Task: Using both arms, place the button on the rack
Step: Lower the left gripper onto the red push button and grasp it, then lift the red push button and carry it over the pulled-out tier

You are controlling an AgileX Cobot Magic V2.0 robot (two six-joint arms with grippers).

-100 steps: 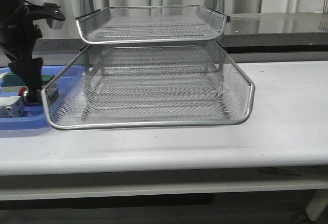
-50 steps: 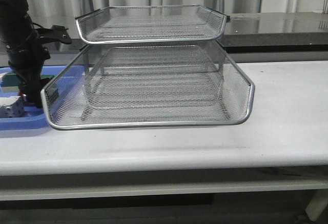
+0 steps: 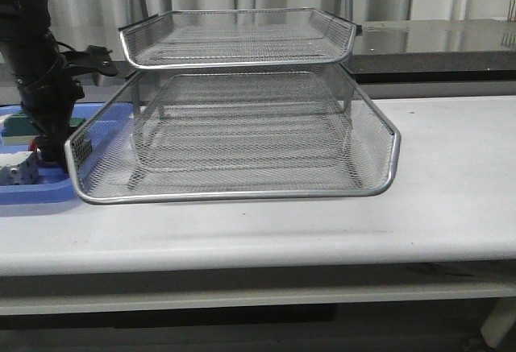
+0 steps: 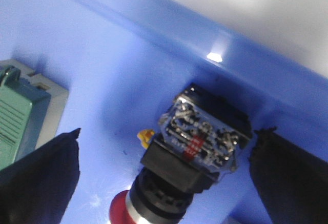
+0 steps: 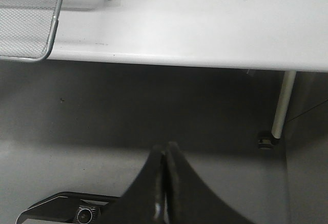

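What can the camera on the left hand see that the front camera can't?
Only the left wrist view shows the small push-button switch up close: red round head, black body, clear rear block, lying between the open left gripper's black fingers. Only the front view shows the whole silver wire-mesh rack, the white table and the thick black left arm. Both show the flat blue plastic tray and the green block.

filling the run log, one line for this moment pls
phase: pre-grasp | left gripper: open, straddling button in blue tray | right gripper: shut, out past table edge | rack: empty
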